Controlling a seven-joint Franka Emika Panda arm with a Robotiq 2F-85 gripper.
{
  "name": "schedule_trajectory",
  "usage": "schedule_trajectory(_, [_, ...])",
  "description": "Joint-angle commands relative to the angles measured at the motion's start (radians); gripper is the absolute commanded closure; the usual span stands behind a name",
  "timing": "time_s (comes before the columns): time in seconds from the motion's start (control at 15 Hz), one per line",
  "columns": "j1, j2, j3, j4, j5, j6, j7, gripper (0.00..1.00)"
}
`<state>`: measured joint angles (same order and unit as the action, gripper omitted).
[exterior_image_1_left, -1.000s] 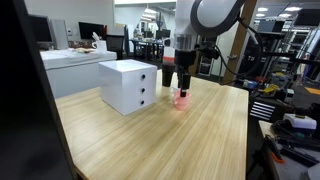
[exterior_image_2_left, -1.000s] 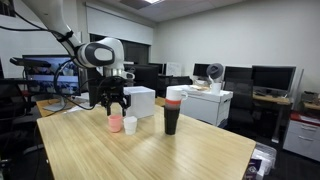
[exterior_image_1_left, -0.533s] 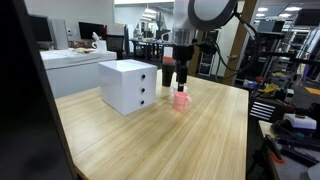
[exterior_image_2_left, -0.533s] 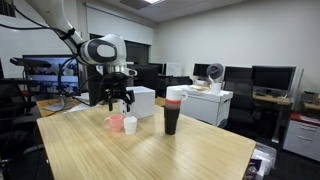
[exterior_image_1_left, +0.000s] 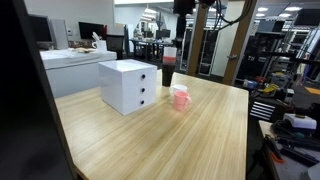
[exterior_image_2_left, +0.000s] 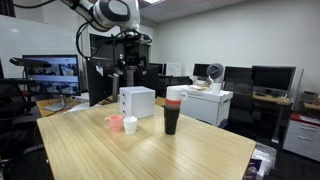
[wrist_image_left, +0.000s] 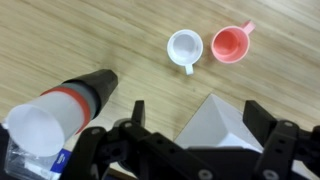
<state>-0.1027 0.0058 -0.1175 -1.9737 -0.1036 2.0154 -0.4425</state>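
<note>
My gripper (wrist_image_left: 204, 128) is open and empty, raised high above the table; it also shows in an exterior view (exterior_image_2_left: 128, 68). Below it in the wrist view are a white drawer box (wrist_image_left: 215, 125), a pink cup (wrist_image_left: 231, 44), a small white cup (wrist_image_left: 185, 50) and a tall dark cup with a red band and a white mug on top. In both exterior views the pink cup (exterior_image_1_left: 181, 98) (exterior_image_2_left: 115, 122) stands on the wooden table (exterior_image_1_left: 200, 140) near the box (exterior_image_1_left: 128, 85) (exterior_image_2_left: 137, 101). The white cup (exterior_image_2_left: 130, 125) stands right beside the pink one.
The tall dark cup (exterior_image_2_left: 173, 108) stands near the small cups. Desks with monitors (exterior_image_2_left: 50, 75), chairs and shelving (exterior_image_1_left: 290, 60) surround the table (exterior_image_2_left: 150, 155).
My gripper has risen up and sideways from the pink cup to well above the box. The pink cup stays on the table.
</note>
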Motion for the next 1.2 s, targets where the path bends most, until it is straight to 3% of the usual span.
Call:
schedule_trajectory(0.0, [-0.029, 0.049, -0.026, 0.170, 0.047, -0.099, 0.040, 0.00])
schedule_trajectory(0.4, [-0.089, 0.195, -0.073, 0.379, 0.045, -0.147, 0.160, 0.00])
schedule_trajectory(1.13, [-0.151, 0.467, -0.067, 0.653, 0.056, -0.243, 0.291, 0.00])
